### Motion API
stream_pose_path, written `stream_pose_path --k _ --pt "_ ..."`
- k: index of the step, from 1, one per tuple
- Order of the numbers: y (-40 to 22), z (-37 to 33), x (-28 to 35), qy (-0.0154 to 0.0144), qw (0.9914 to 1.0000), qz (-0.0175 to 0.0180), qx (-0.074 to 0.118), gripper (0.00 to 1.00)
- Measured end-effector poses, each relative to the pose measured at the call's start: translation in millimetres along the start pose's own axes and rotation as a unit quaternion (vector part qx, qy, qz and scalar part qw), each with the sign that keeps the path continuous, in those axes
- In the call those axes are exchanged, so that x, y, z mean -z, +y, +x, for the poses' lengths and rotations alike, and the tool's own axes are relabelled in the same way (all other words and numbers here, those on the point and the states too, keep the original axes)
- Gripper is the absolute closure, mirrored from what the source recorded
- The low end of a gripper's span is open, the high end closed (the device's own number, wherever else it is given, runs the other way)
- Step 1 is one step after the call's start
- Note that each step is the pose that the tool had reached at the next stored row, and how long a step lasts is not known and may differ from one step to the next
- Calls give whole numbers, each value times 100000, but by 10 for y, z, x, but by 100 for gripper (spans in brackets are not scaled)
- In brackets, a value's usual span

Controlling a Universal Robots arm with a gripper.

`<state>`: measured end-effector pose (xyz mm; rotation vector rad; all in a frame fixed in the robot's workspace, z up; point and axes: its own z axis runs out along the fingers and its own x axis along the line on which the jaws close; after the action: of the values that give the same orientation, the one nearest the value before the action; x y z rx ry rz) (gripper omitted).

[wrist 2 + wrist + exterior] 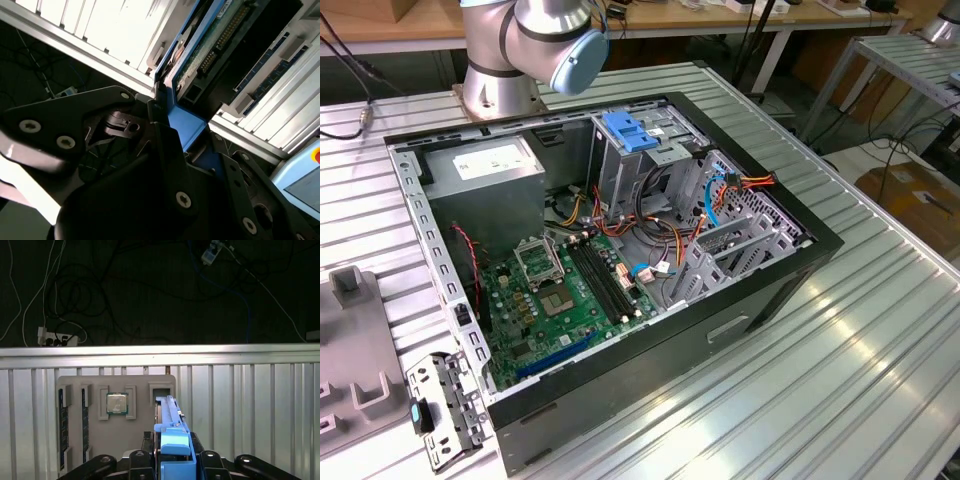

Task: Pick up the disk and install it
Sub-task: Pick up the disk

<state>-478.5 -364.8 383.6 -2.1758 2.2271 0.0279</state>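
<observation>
Currently your gripper (pixel 172 462) is closed on the disk (pixel 169 412), with its two black fingers (pixel 142 460) pinching the bright blue carrier rail (pixel 185 125) from either side.

The disk runs straight out from the gripper, its long axis in line with the fingers. It is edge-on in the first wrist view, and in the second wrist view its circuit side and connector pins face the camera.

Below it lies a grey tray (pixel 115 440) on the ribbed metal surface (pixel 250 415), holding a processor chip (pixel 116 403) and memory sticks (pixel 62 425). The disk's far end lines up with a slot (pixel 161 392) in that tray. It hangs clear above the slot, and in the second wrist view that end is cut off.

In the exterior view the open computer case (pixel 810 240) lies on the same surface. Its drive cage (pixel 620 180) and blue latch (pixel 632 132) are on the side nearest the arm's base (pixel 495 80). I judge the grey block at the exterior view's left edge to be the same tray.
</observation>
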Motion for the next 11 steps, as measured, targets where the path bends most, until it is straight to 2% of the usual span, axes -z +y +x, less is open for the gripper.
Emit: stream_pose_path --k 3,9,11 --pt "0 -3 81 1 100000 1 0 63" --pt "-1 -5 160 3 100000 -3 0 63" --pt "-1 -7 208 -1 100000 -3 1 63"
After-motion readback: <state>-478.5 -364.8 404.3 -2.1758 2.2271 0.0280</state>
